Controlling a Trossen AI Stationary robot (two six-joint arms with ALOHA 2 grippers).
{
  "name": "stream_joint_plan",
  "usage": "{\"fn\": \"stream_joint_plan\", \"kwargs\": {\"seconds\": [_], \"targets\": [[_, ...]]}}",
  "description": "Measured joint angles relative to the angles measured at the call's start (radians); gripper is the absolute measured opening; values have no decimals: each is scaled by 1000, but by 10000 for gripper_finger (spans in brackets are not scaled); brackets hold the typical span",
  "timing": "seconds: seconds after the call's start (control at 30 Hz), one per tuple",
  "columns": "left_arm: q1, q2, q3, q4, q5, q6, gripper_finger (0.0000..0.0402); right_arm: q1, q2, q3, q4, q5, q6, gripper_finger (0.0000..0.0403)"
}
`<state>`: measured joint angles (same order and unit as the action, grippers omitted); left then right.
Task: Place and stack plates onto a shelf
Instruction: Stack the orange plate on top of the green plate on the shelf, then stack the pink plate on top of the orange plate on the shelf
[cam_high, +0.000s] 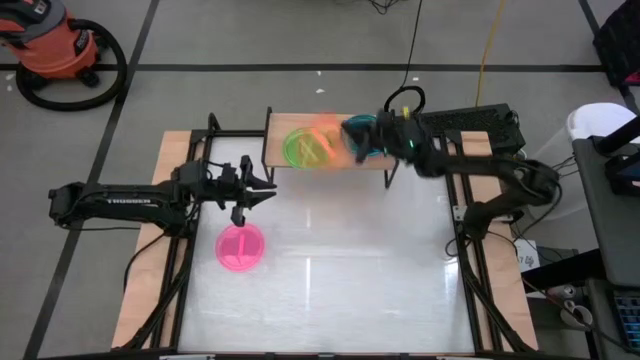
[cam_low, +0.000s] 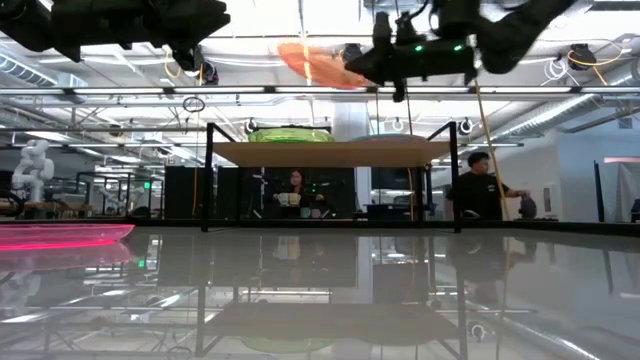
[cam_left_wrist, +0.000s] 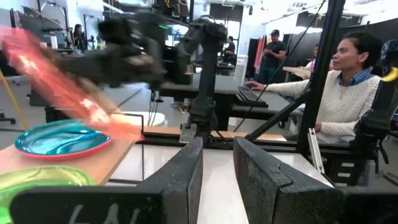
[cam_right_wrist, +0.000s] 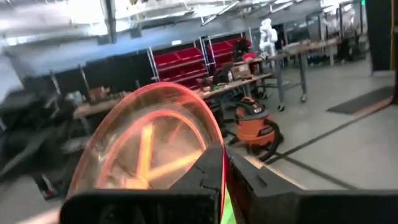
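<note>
The wooden shelf (cam_high: 375, 157) stands at the table's far edge. A green plate (cam_high: 303, 149) lies on its left part. A blue plate (cam_left_wrist: 59, 138) lies on a pink-rimmed one further right on the shelf. My right gripper (cam_high: 350, 135) is above the shelf, shut on an orange plate (cam_low: 318, 60). The orange plate also shows in the right wrist view (cam_right_wrist: 146, 146). A pink plate (cam_high: 241, 247) lies flat on the table. My left gripper (cam_high: 262, 188) hovers open and empty between the pink plate and the shelf. My right gripper pinches the orange plate's rim (cam_right_wrist: 216, 163) between its two fingers, one on each face. The fingers reach in about level from the table's right side. The plate is tilted and lifted clear above the shelf, sticking out past the fingertips toward the green plate.
The shelf's thin black legs (cam_low: 208, 175) stand on the glossy white tabletop (cam_high: 340, 280). Wooden borders and black frame rails run along the table's left and right sides. People sit at desks beyond the far edge (cam_left_wrist: 348, 81).
</note>
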<state>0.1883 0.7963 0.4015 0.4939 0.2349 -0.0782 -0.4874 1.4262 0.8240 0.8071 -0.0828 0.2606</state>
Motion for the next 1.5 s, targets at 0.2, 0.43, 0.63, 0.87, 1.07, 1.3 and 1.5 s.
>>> {"fn": "stream_joint_plan", "kwargs": {"seconds": [0.2, 0.43, 0.63, 0.87, 1.07, 1.3, 1.5], "targets": [[0, 0, 0, 0, 0, 4, 95, -114, 160, 249, -169, -230, 121, 0], [0, 0, 0, -4, 0, 4, 95, -115, 295, 342, -311, -232, 44, 0], [0, 2, 0, -5, 0, 4, 95, -120, 342, 344, -310, -196, 30, 0], [0, 2, 0, -19, -1, 6, 95, -113, 340, 344, -316, -157, -31, 33], [0, 2, 0, -77, -11, 36, 95, -102, 298, 343, -314, -187, -38, 108], [-40, 2, 15, -344, -140, 62, 95, -26, 129, 332, -481, -280, -132, 148], [-131, 2, 94, -643, -330, 0, 95, 117, -67, 182, -512, -164, -221, 141]]}}
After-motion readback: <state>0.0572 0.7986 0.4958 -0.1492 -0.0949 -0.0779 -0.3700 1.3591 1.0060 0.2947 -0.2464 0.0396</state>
